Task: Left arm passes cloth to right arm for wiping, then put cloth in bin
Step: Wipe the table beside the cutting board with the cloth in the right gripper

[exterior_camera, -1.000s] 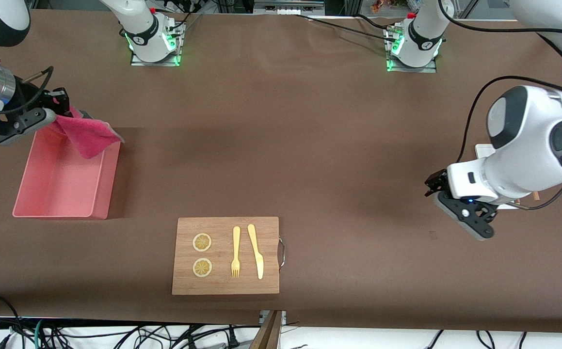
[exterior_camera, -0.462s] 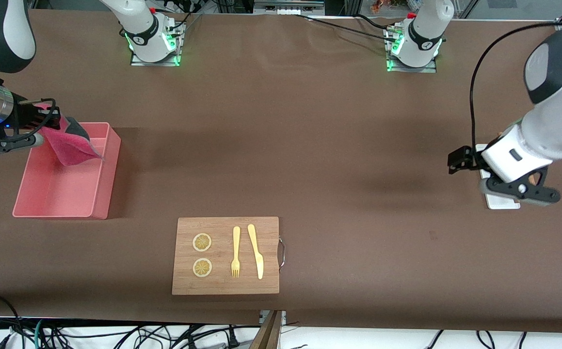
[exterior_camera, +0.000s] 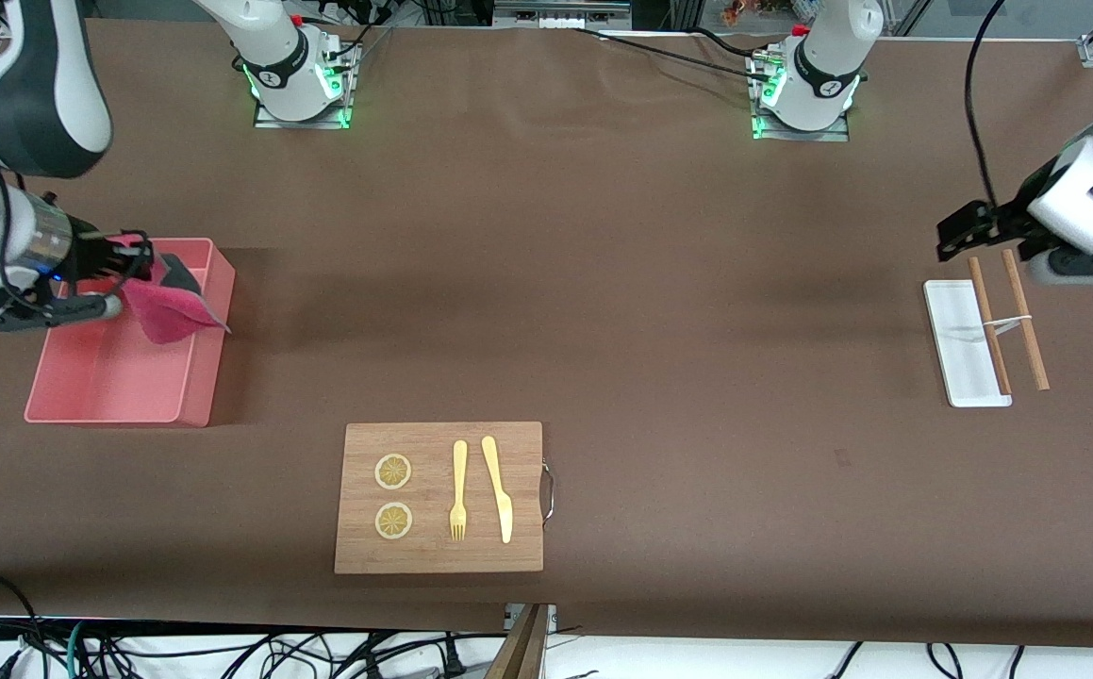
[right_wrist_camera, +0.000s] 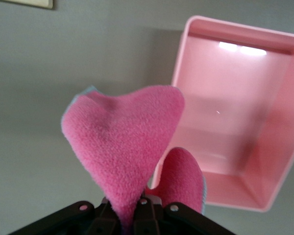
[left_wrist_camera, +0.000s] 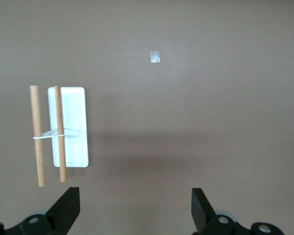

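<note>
Nearest the front camera lies a wooden cutting board (exterior_camera: pixel 439 497) with fork (exterior_camera: pixel 458 490), knife (exterior_camera: pixel 498 488) and two lemon slices (exterior_camera: pixel 393 471). Farther, toward the right arm's end of the surface, the right end effector (exterior_camera: pixel 136 275) — clamped on the cloth (exterior_camera: pixel 167 312) — hangs over the bin (exterior_camera: pixel 74 404). The left end effector (exterior_camera: pixel 966 226) — fingers apart, holding nothing — hovers above the brown surface (exterior_camera: pixel 659 330) near a white tray (exterior_camera: pixel 959 354).

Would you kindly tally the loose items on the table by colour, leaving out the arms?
Pink: 2, the cloth and the bin
Yellow: 4, fork, knife, two lemon slices
Wood brown: 3, cutting board, two sticks
White: 1, tray
Total: 10
</note>
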`<state>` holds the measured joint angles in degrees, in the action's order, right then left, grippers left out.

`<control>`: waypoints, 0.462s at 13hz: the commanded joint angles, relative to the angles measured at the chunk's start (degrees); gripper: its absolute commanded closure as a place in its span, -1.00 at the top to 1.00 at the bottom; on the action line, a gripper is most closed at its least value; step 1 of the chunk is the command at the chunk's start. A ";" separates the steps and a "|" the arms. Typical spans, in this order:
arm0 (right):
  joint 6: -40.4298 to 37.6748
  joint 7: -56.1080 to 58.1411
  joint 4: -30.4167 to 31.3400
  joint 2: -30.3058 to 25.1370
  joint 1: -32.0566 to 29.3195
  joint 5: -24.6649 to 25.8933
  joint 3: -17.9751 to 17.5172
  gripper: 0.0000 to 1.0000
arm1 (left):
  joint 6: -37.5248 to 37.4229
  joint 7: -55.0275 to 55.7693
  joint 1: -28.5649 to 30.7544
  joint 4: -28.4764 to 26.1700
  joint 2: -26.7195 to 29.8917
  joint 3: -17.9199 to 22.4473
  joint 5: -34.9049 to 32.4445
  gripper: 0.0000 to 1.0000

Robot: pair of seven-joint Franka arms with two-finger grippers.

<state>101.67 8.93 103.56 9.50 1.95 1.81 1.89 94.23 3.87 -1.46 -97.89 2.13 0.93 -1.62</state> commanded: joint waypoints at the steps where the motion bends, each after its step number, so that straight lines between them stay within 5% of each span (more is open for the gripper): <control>1: 4.13 -2.16 -0.12 3.23 0.16 -1.36 -1.53 -1.00 | 0.43 0.70 -0.13 -1.51 1.12 0.30 -0.32 1.00; 6: 13.45 -6.38 -0.11 12.54 0.16 -0.85 -2.59 -1.00 | 0.17 0.79 -0.91 -0.46 0.60 -0.23 0.83 1.00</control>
<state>112.46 3.54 103.97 18.96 2.34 0.65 -0.43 94.24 3.98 -1.91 -98.65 2.59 0.64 -1.33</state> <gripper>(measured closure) 0.978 0.000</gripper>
